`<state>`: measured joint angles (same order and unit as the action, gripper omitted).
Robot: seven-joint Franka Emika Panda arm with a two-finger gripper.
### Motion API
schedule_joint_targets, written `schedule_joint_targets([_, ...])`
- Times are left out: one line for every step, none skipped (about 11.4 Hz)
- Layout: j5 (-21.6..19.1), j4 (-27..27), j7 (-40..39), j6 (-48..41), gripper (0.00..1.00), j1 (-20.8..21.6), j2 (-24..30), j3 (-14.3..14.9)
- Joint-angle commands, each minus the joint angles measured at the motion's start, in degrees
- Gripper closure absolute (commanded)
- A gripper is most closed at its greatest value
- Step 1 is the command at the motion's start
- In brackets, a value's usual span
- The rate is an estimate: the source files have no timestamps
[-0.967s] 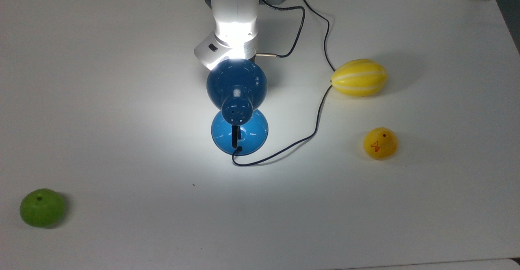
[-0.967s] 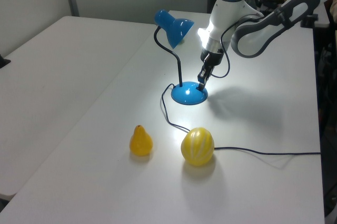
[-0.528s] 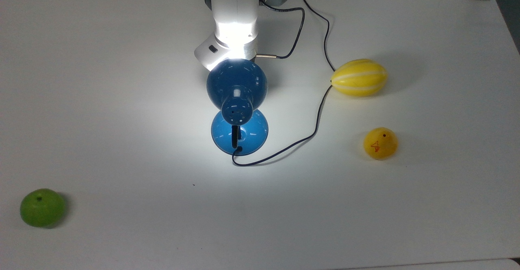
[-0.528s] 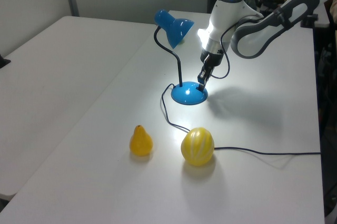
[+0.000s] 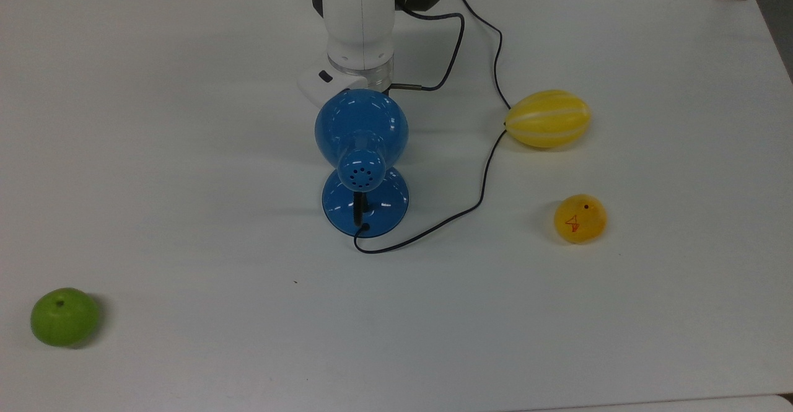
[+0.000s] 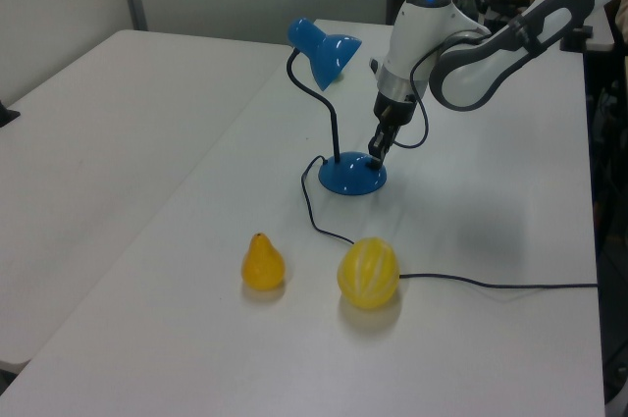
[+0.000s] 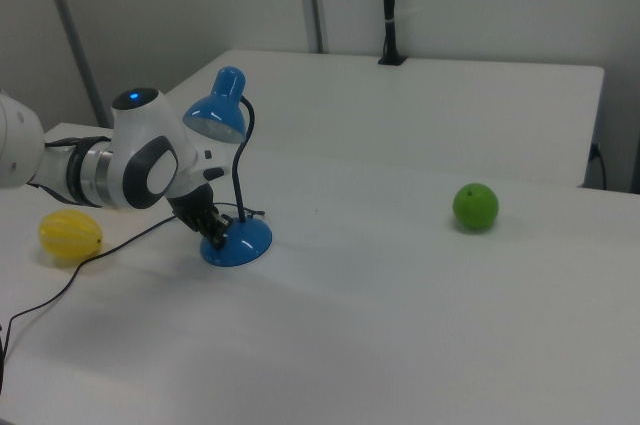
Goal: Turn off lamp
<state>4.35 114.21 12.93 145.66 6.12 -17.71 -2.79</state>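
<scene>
Lamp — blue, glossy, dome shade with vent holes on its cap, round base, curved black neck. It stands near the table's middle in the top view, shade tilted toward the far side, where the arm comes in. No glow on the table under the shade; the lamp is dark. In the left view the lamp has its shade raised to the left view's left and its base low beside the gripper. In the right view the lamp stands at the right view's left, by the arm.

Cord — thin, black, leaving the base's near edge, looping right in the top view and running far past the melon.

Gripper — tip down on the base's rim in the left view; in the right view the gripper touches the base on the side at the right view's left. The jaws are clenched.

Melon — yellow, white-striped, right of the lamp in the top view, touching the cord.

Pear — yellow, nearer than the melon, apart from it.

Apple — green, near left corner in the top view, well apart from everything else.
</scene>
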Motion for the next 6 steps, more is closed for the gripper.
schedule_joint_targets([0.8, 0.1, 1.5, -1.8, 1.00, 0.1, -0.9, -0.2])
schedule_joint_targets([0.9, 0.1, 1.5, -5.4, 1.00, 0.1, 0.0, -0.2])
schedule_joint_targets([0.9, 0.0, 1.4, -8.3, 1.00, 0.2, 1.0, -0.2])
schedule_joint_targets([0.9, -0.6, 1.1, -11.5, 1.00, 0.1, 2.7, -0.2])
schedule_joint_targets([0.9, -2.1, 1.1, -16.3, 1.00, 0.2, 3.6, -0.2])
schedule_joint_targets([0.9, -4.1, 1.0, -21.9, 1.00, 0.1, 4.9, -0.2])
